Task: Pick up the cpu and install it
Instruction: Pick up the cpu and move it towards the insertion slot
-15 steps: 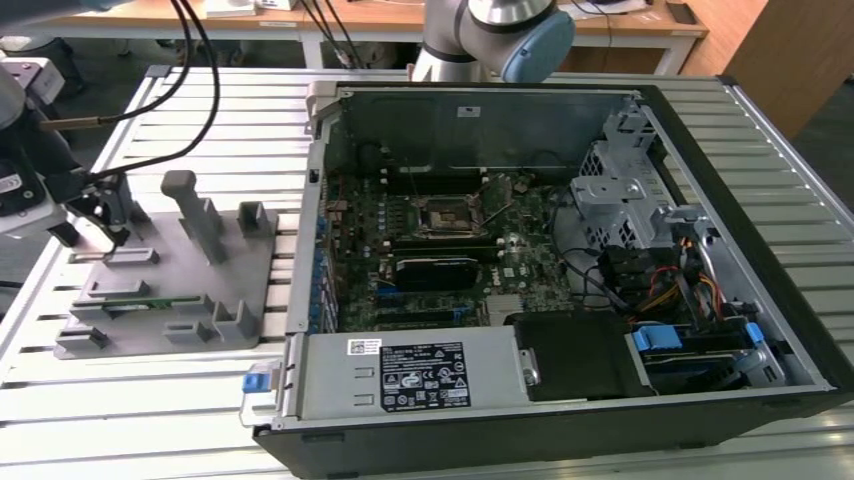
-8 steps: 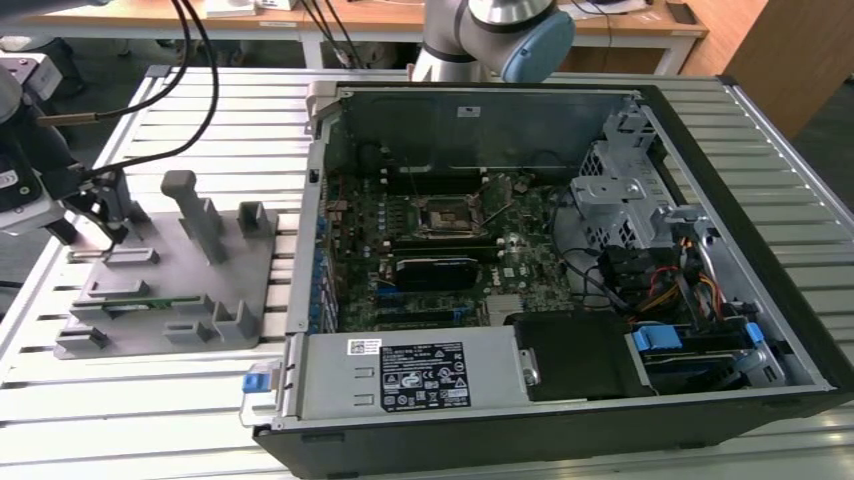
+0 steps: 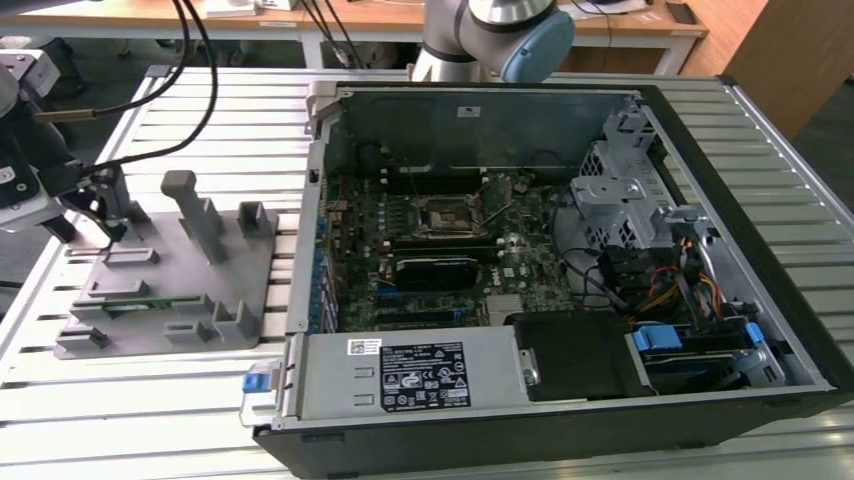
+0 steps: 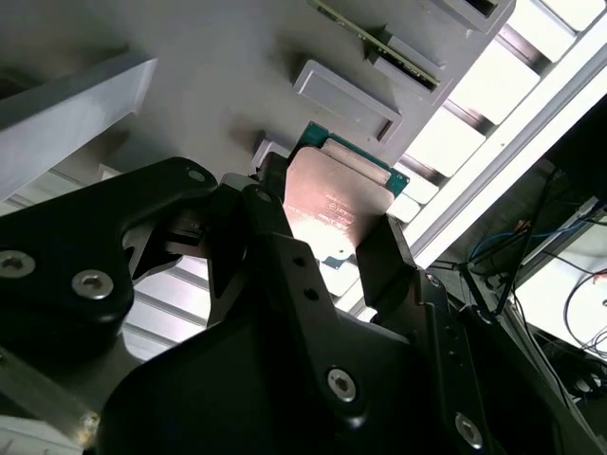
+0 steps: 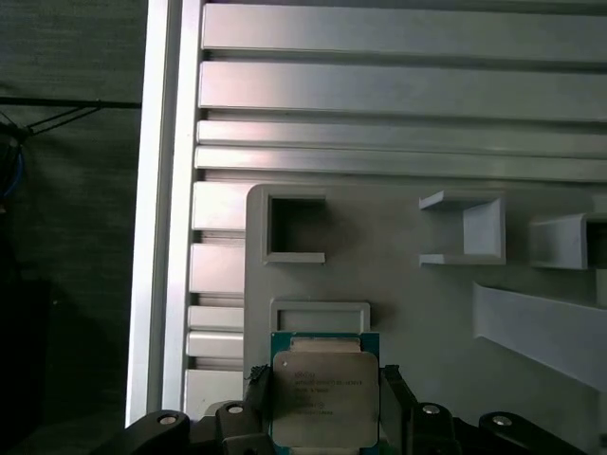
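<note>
My gripper (image 3: 96, 225) clenches the cpu (image 5: 324, 398) by opposite edges at the grey holder tray (image 3: 174, 290), exterior view's left, likely keeping it flat for seating.

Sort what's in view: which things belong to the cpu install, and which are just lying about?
Job: gripper, shut on the cpu; black socket frame in the computer case.
Lying about: grey fixture tray; memory stick on it; power supply.

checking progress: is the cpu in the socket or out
Out: the cpu is clamped in the end effector over the grey fixture.
</note>
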